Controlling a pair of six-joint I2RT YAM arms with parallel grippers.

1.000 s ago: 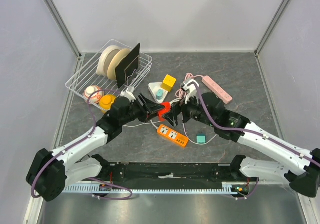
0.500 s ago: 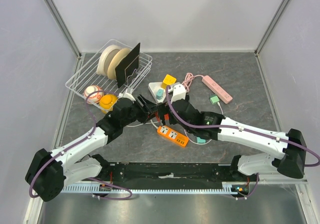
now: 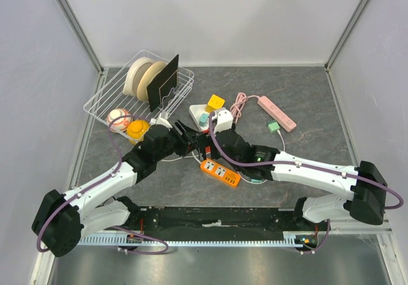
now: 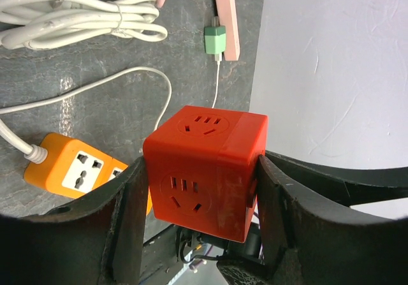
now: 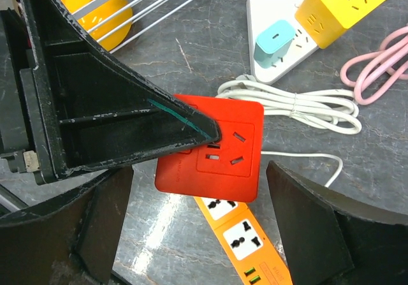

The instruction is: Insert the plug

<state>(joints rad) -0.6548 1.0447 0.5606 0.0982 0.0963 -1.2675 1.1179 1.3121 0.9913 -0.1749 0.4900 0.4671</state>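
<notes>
Nearest, the orange power strip (image 3: 220, 172) is laid by the red socket cube (image 4: 203, 132), which is clamped in the left gripper (image 4: 201, 189); the right gripper (image 5: 199, 176) is spread above it. Farther, the green plug (image 3: 273, 126) is seen just beside the pink strip (image 3: 276, 113).

A robotics lab test cell: plain grey wall panels (image 3: 223, 17) in aluminium framing (image 3: 76, 27) enclose a stone-patterned table (image 3: 306, 87), with robot arms (image 3: 102, 183) bolted to a base rail (image 3: 217, 218).
</notes>
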